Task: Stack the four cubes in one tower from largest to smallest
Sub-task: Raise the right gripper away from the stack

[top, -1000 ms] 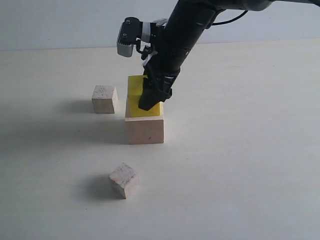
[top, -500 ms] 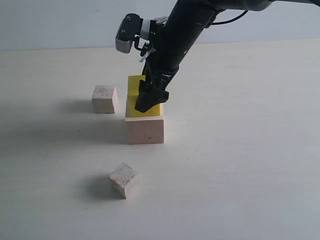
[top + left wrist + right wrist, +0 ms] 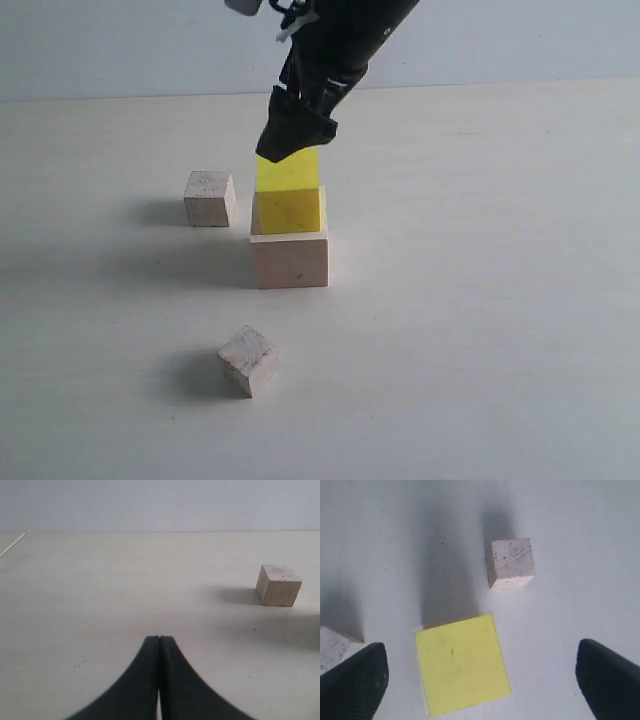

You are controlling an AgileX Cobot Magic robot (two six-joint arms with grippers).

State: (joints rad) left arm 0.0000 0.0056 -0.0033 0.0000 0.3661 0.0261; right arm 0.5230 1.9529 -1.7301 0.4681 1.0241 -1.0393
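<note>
The bright yellow cube [image 3: 288,195] rests on the large pale wooden cube [image 3: 290,258], forming a two-level stack. My right gripper [image 3: 295,135] hangs just above the yellow cube, open and empty. In the right wrist view the yellow cube [image 3: 462,662] lies below and between the wide-spread fingers [image 3: 355,680] of my right gripper [image 3: 480,652]. One small wooden cube [image 3: 209,198] stands left of the stack, another small wooden cube [image 3: 248,360] in front of it. My left gripper [image 3: 159,639] is shut on nothing, well above the table, with a small cube [image 3: 278,585] some way off.
A pale table [image 3: 480,300] carries everything, with a light wall behind. In the right wrist view one small cube [image 3: 512,563] lies beyond the yellow cube and the other small cube [image 3: 332,647] shows by the finger at the frame's edge. The left arm is outside the exterior view.
My right gripper has let go of the yellow cube and risen straight up off it. The yellow cube stays on the large cube; the small cubes have not moved.
</note>
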